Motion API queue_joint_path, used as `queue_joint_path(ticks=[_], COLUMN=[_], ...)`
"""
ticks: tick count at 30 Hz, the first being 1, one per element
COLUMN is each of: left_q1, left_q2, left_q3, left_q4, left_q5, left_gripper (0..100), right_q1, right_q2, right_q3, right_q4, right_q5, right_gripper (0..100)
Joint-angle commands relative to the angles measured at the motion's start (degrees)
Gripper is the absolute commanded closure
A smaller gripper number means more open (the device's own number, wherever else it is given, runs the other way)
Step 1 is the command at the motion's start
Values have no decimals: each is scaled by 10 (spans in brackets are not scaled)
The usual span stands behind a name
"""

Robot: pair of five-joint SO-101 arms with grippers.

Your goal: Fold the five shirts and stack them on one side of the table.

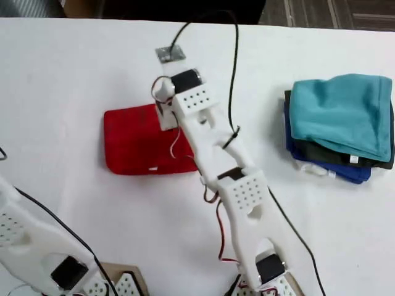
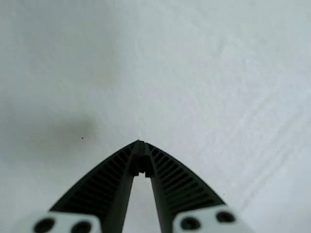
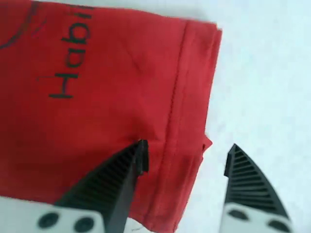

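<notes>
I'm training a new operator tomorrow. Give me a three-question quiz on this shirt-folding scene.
1. True or false: the right gripper is open, straddling an edge of the red shirt.
2. Which shirt tops the stack? A teal, B blue, C red.
3. Fill in: the left gripper is ___ above the bare table.

Key: 1 true. 2 A, the teal shirt. 3 shut.
</notes>
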Motion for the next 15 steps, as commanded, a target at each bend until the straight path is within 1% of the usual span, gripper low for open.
queue_joint_path(ticks=[1,9,15], left_q1=[7,9,6], left_q2=[-11,-11,-11], left_q3=[-3,-4,-4], left_q4=[-4,-4,-1], left_q5=[3,5,4], left_gripper=[974,974,974], right_q1=[12,16,26], right_q2=[12,76,106], right_q3=[-18,-13,-13], right_q4=[-1,31,32], right_q5=[-33,-37,-33], right_gripper=[735,736,737])
